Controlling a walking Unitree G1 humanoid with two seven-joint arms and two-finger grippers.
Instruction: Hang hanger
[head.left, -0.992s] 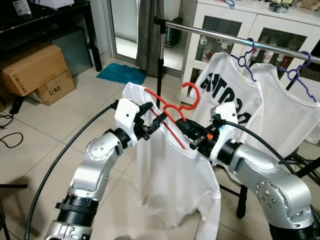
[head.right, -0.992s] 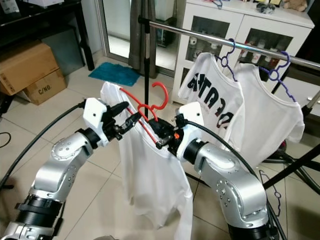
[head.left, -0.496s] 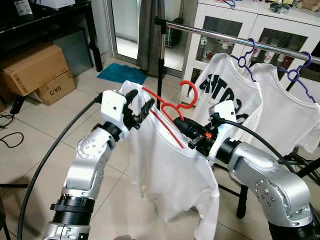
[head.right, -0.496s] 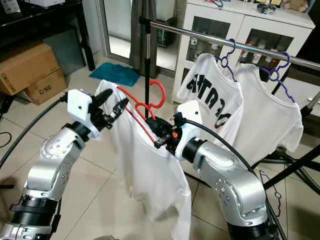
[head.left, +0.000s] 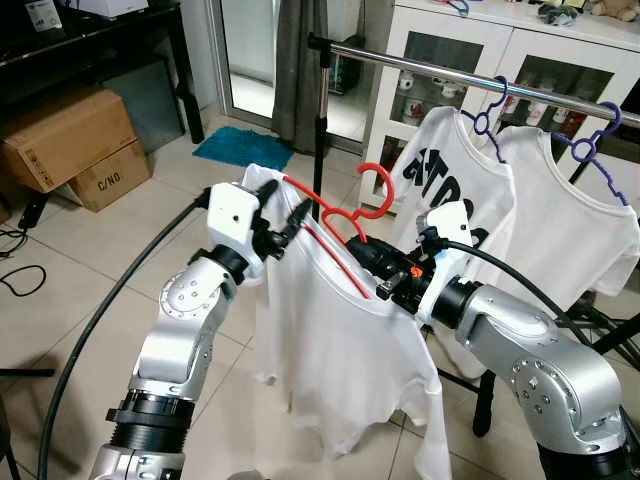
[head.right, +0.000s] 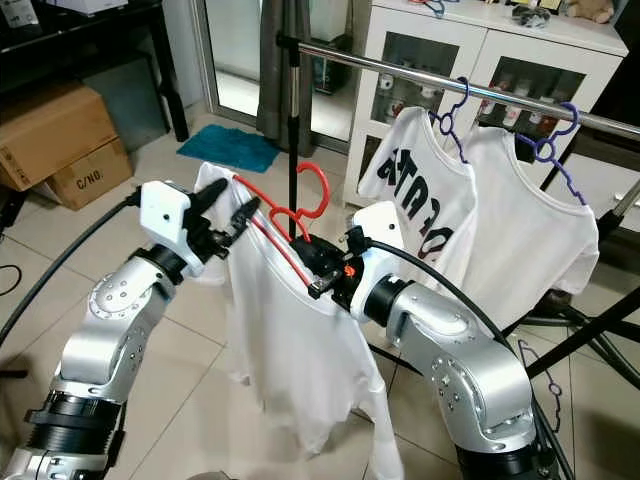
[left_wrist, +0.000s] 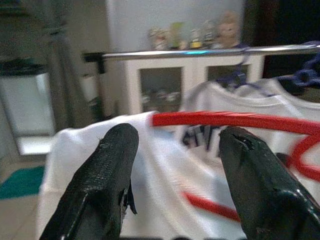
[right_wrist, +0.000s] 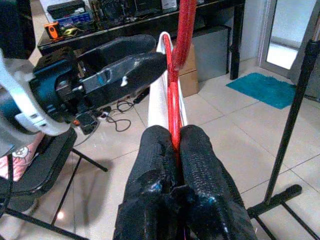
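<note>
While your right gripper (head.left: 378, 262) pinches the red wire hanger (head.left: 340, 215) carrying a white T-shirt (head.left: 340, 350), your left gripper (head.left: 282, 210), fingers spread, is by the hanger's left end, not yet holding it.

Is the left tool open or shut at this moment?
Open. The left tool has its two black fingers standing apart, with the red hanger and white shirt visible between them.

The red hanger (head.left: 340, 222) looks like glossy plastic under a soft white cloth shirt (head.left: 340, 350). The fingers (left_wrist: 107, 185) are matt, rough-textured black. Beyond the grippers, the rail (head.left: 440, 75) is polished metal.
</note>
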